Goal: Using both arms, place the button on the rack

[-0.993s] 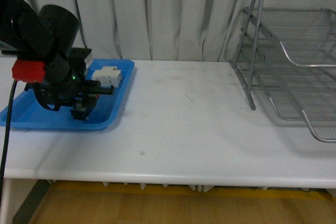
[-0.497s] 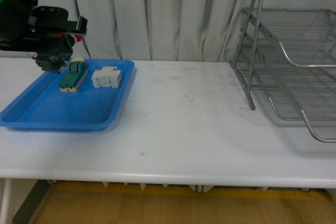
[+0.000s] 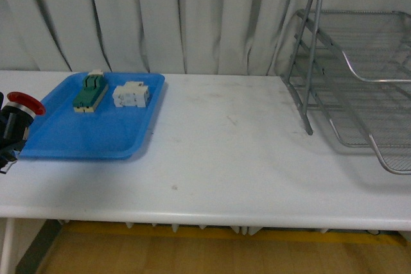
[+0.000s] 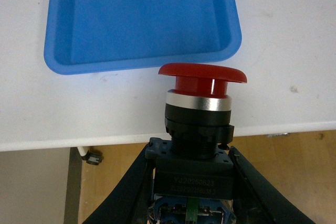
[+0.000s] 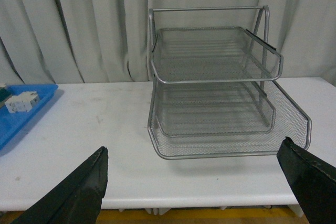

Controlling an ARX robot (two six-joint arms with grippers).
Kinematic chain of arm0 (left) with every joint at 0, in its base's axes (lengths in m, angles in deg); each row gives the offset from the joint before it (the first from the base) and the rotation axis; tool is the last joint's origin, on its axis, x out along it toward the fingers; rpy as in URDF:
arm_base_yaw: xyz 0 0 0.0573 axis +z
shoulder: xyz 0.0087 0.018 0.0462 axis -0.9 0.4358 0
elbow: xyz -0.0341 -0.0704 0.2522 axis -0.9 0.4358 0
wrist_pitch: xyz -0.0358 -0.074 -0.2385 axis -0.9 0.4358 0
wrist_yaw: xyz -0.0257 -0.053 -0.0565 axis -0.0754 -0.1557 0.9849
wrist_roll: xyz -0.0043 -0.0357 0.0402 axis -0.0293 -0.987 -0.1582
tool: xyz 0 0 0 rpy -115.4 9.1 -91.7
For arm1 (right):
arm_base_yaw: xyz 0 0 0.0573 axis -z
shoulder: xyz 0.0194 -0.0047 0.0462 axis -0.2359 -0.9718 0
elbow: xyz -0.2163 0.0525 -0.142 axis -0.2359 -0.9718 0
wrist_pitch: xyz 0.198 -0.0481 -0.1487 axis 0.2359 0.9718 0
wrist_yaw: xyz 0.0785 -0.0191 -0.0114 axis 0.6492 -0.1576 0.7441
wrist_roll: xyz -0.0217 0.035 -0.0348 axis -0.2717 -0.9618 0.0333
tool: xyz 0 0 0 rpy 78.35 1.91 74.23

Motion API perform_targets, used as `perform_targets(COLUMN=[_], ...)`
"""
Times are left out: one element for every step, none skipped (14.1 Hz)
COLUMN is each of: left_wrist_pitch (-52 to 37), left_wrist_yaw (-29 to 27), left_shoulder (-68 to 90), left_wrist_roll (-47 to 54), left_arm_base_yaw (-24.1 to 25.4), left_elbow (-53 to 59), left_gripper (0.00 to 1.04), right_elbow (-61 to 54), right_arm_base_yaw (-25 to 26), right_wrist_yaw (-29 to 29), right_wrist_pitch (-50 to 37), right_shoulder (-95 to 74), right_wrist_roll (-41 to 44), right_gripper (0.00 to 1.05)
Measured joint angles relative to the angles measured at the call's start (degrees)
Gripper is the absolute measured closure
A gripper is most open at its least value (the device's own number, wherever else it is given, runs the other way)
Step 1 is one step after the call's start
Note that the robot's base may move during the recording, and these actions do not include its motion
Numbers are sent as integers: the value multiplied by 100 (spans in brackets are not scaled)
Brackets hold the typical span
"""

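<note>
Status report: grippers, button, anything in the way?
Left gripper shut on button, out of the blue tray. Right gripper open, empty, facing rack. Nothing blocks the rack.

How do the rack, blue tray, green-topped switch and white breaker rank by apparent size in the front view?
1. rack, even though the picture's edge cuts it off.
2. blue tray.
3. green-topped switch and white breaker look about alike, so I would not rank them.

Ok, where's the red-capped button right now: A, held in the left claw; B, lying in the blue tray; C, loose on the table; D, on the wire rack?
A: the left wrist view shows the button clamped by its dark body in the left claw, outside the blue tray.
</note>
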Motion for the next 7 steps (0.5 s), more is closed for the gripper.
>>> perform_targets(left_wrist_pitch=[-122, -151, -170, -168, -164, -155, -136], left_wrist_yaw=[-39, -44, -57, -59, -63, -68, -66], left_shoulder=[83, 120, 122, 122, 122, 116, 101], left_wrist_roll=[-52, -81, -83, -81, -81, -81, -81], left_arm_base_yaw=[-2, -35, -57, -76, -90, -94, -94], left_elbow=[74, 146, 151, 151, 151, 151, 151], left_gripper=[69, 69, 69, 69, 69, 69, 69], right_elbow=[0, 0, 0, 0, -2, 0, 0], right_arm_base_yaw=[0, 0, 0, 0, 0, 0, 0], right_wrist_yaw=[0, 0, 0, 0, 0, 0, 0], right_wrist_pitch=[2, 2, 0, 0, 2, 2, 2], right_shoulder=[0, 0, 0, 0, 0, 0, 0], right_wrist_roll=[0, 0, 0, 0, 0, 0, 0], right_gripper=[6, 6, 6, 6, 6, 6, 6])
